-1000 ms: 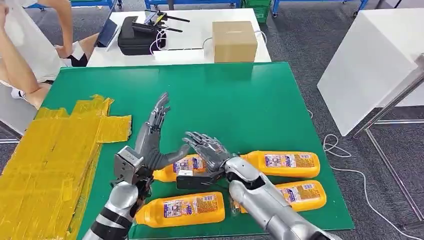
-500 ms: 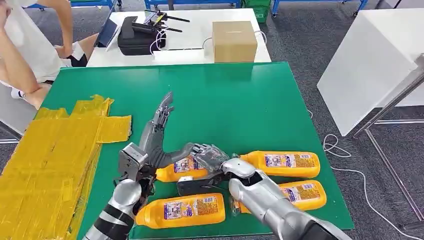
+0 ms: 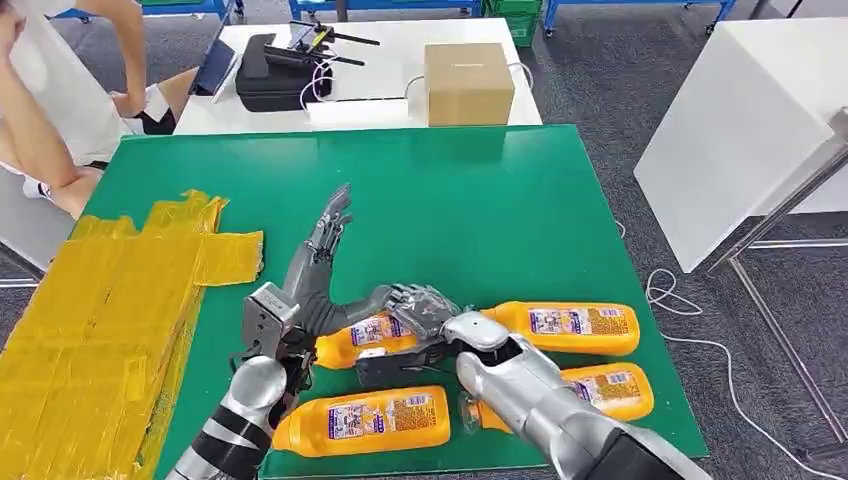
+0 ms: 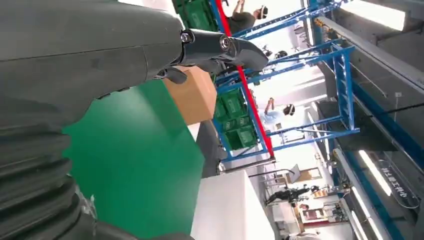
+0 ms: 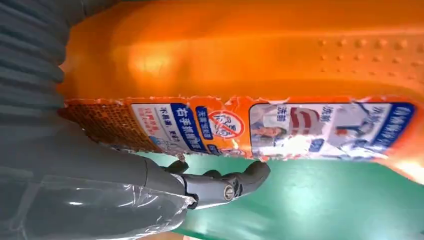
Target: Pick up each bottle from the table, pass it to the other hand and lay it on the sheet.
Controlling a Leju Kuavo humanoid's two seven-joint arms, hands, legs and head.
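Several orange bottles with blue-and-white labels lie on the green table [image 3: 480, 210]. My right hand [image 3: 425, 308] curls over one bottle [image 3: 352, 340], which lies on the table; in the right wrist view this bottle [image 5: 240, 65] sits against the palm, the thumb [image 5: 225, 185] touching its label edge. My left hand [image 3: 312, 268] stands open just left of it, its fingers [image 4: 220, 47] stretched out and the thumb reaching toward the right hand. Other bottles lie to the right [image 3: 568, 328], front [image 3: 365, 420] and front right [image 3: 605, 390]. The yellow sheet [image 3: 100, 320] covers the table's left side.
A brown cardboard box [image 3: 468, 82] and a black case [image 3: 270, 72] sit on the white table behind. A person [image 3: 45, 110] sits at the far left. A white block [image 3: 740, 120] and a floor cable [image 3: 700, 340] are on the right.
My right hand has come down from above the bottle and curled its fingers over it. The left hand has shifted slightly right, still open.
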